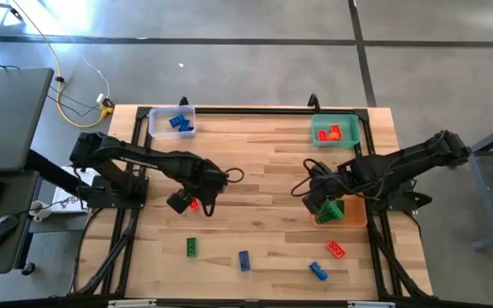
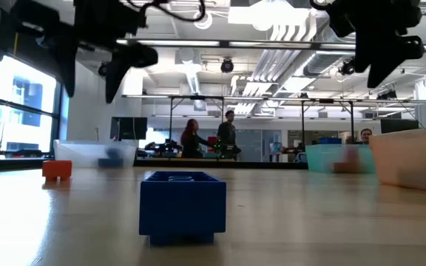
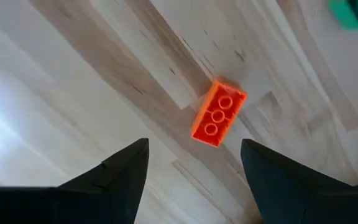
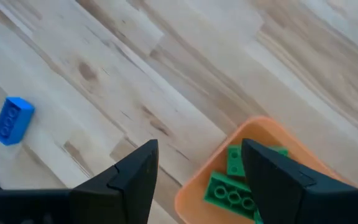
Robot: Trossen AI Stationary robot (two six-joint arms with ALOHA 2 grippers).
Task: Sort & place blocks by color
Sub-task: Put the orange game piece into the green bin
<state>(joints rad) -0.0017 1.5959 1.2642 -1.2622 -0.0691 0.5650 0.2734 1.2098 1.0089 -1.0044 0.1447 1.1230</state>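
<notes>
A red block [image 3: 218,113] lies flat on the wooden table [image 1: 264,171], studs down. My left gripper [image 3: 194,155] hangs open well above it, pointing down, one finger on each side and clear of it; the high view shows the gripper [image 1: 191,202] beside the block [image 1: 195,205]. My right gripper [image 4: 197,165] is open and holds nothing. It hovers over the near-left rim of the orange bin [image 4: 229,186], where green blocks [image 4: 232,194] lie. Loose blocks lie near the front edge: green [image 1: 192,247], blue [image 1: 244,261], blue [image 1: 317,270] and red [image 1: 336,249].
A clear bin [image 1: 172,121] with blue blocks stands at the far left. A teal bin [image 1: 335,130] with red blocks stands at the far right. The orange bin [image 1: 342,210] sits by the right edge. People stand in the room beyond the table [image 2: 209,137].
</notes>
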